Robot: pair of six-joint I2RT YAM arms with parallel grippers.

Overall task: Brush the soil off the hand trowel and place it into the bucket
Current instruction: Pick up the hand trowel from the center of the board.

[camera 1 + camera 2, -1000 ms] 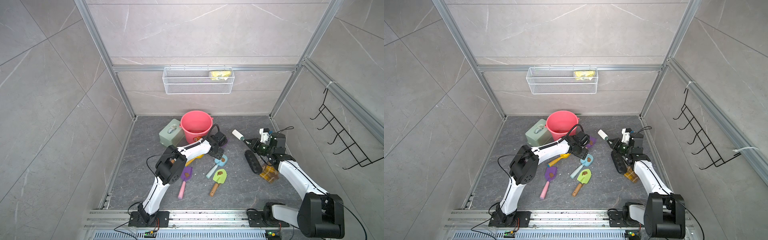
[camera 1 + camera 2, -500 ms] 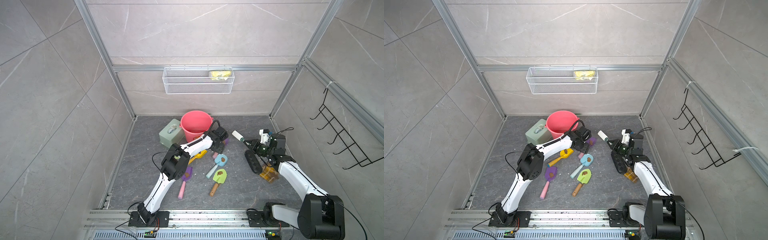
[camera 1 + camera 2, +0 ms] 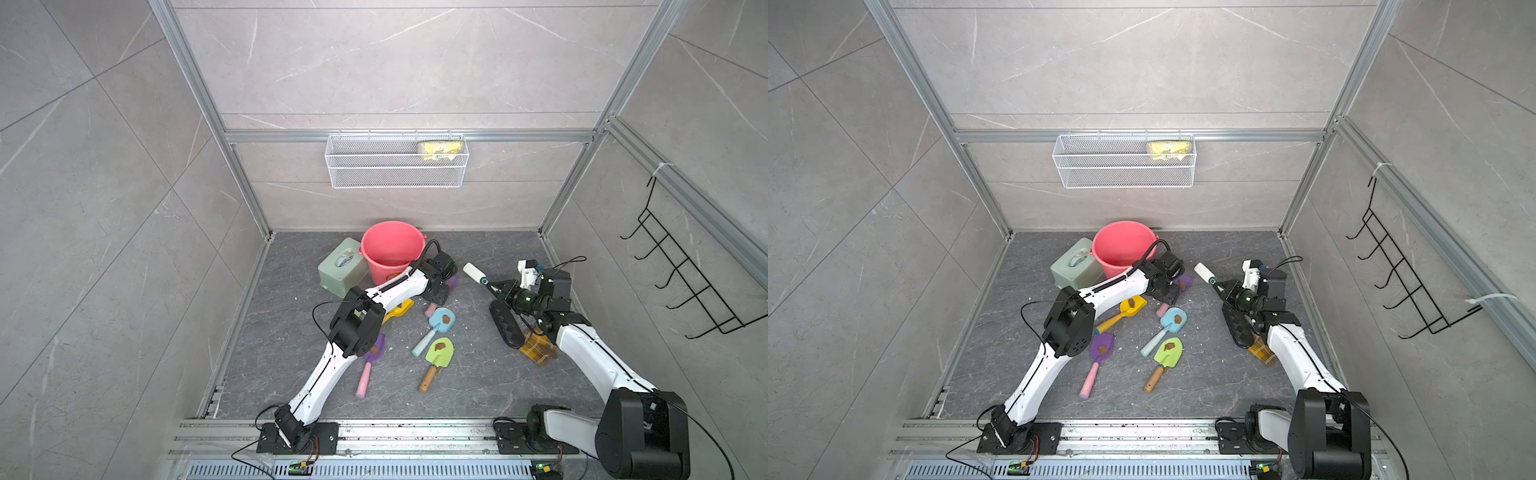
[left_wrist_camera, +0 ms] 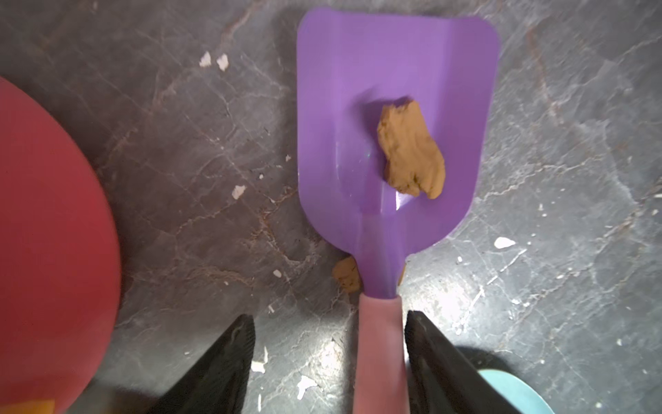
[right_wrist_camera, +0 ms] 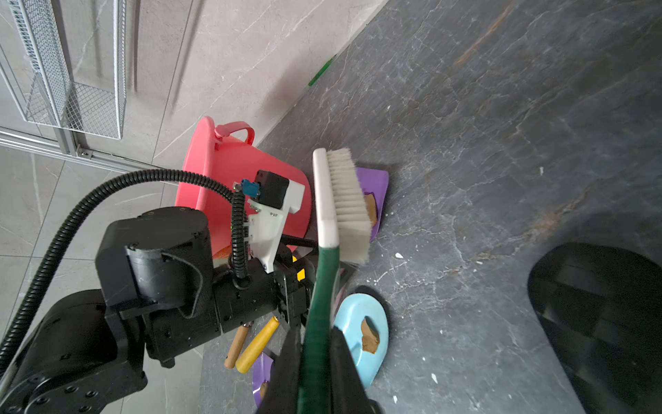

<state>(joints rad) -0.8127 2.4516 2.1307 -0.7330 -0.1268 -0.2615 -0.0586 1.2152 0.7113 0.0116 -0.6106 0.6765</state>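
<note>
A purple hand trowel (image 4: pixel 387 107) with a pink handle lies on the floor beside the coral-pink bucket (image 4: pixel 46 233). One brown lump of soil (image 4: pixel 412 150) sits on its blade and a smaller lump (image 4: pixel 346 274) lies under its neck. My left gripper (image 4: pixel 329 315) is open and straddles the pink handle, with one finger close against it and the other apart. In both top views this gripper (image 3: pixel 438 293) (image 3: pixel 1169 291) is low, next to the bucket (image 3: pixel 384 270) (image 3: pixel 1113 268). My right gripper (image 5: pixel 315 333) is shut on a green-handled white brush (image 5: pixel 344 200), held above the floor near the trowel (image 3: pixel 452 282).
Other toy trowels with soil lie mid-floor: blue (image 3: pixel 441 322), green (image 3: pixel 438 353), yellow (image 3: pixel 1131 305) and a second purple one (image 3: pixel 1100 347). A sage-green tissue box (image 3: pixel 343 268) stands left of the bucket. A black dustpan (image 3: pixel 505 324) and a brown checked cloth (image 3: pixel 536 349) lie by the right arm.
The left arm's elbow has shifted right and the wrist has settled lower beside the bucket. The right arm and the brush have hardly moved.
</note>
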